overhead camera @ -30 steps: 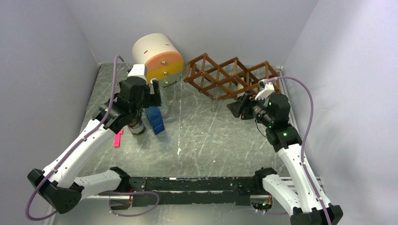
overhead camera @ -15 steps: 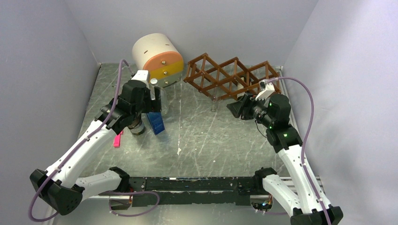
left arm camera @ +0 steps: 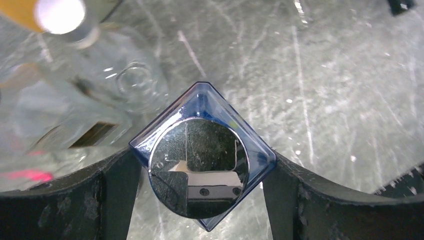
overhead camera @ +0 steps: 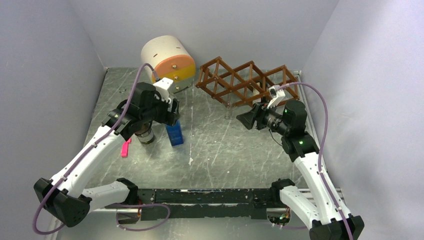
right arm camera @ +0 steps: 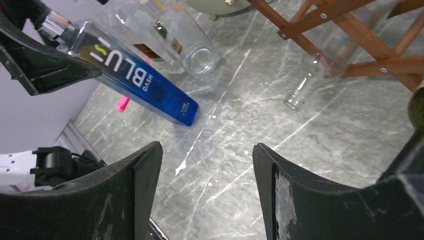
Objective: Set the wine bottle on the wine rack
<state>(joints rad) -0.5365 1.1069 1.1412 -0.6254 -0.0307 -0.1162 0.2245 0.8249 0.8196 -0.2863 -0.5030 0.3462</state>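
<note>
The blue wine bottle (overhead camera: 174,134) leaned with its base on the table (overhead camera: 220,150), well left of the wine rack (overhead camera: 245,82), having shifted slightly rightward in the last second. The left gripper (overhead camera: 170,114) had narrowed from wide open onto its shoulder, both fingers touching, so lifting looked possible. The right gripper (overhead camera: 245,119) hung part-open and empty near the rack.

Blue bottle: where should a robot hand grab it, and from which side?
Probably from above, at the square shoulder under the mirrored cap. The blue bottle stands on its base with a clear bottle close beside it, leaving its top freest. Gripping opposite flat faces should hold steadier than corners.
</note>
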